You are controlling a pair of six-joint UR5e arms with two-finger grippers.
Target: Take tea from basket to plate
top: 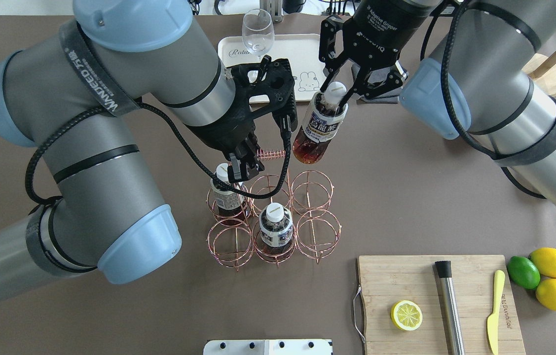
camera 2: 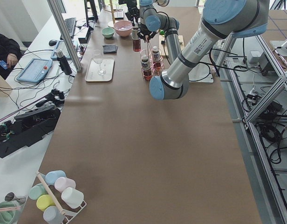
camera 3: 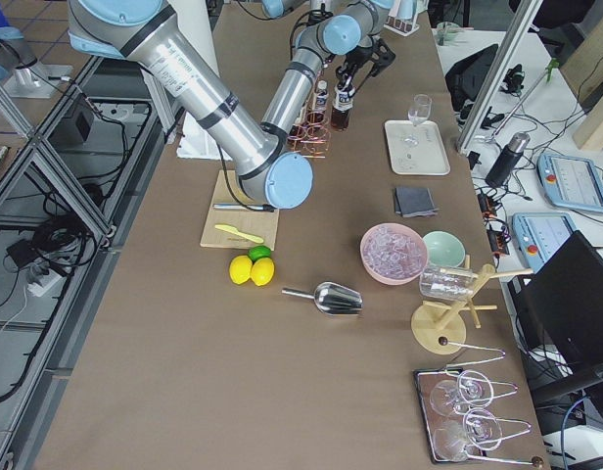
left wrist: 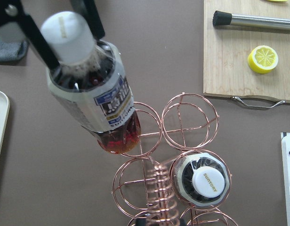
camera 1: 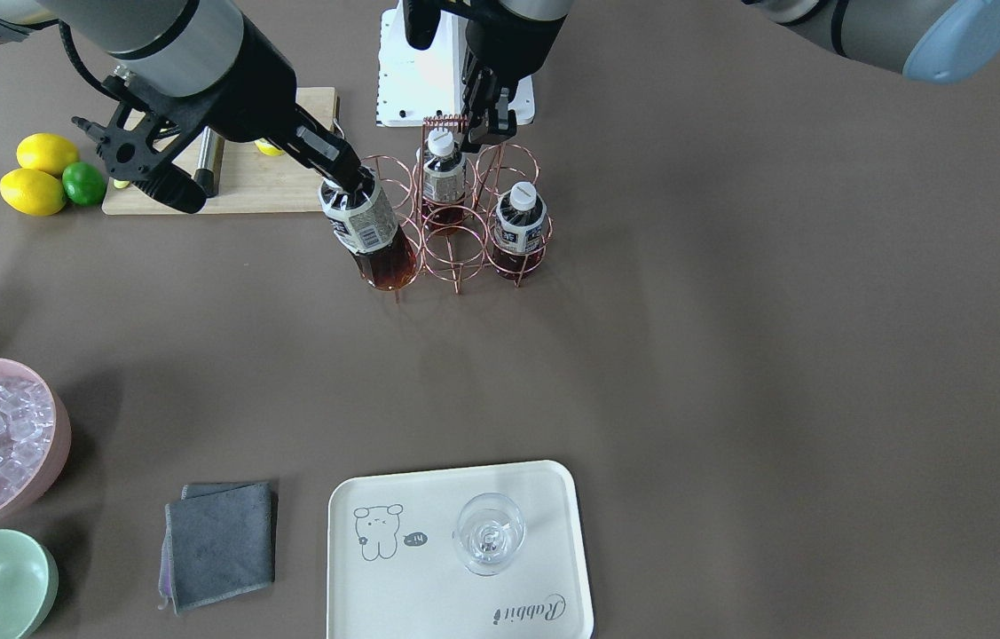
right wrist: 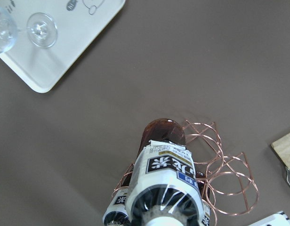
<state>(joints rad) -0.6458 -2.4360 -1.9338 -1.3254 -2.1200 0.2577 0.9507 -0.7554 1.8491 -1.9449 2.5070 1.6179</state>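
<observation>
Gripping tea over brown tabletop w/ R pincer, L pincer clamped on basket handle, cluttered side bench beyond.

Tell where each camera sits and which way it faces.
Front-facing: across the table, facing the robot; both arms.
Overhead: behind the robot, looking forward and down; both arms.
Exterior left: left table end; left arm near.
Exterior right: right table end; right arm near.
Left wrist: down on basket; right gripper holding tea.
Right wrist: down along tea; no arm shows.
Shared: all show the basket.
</observation>
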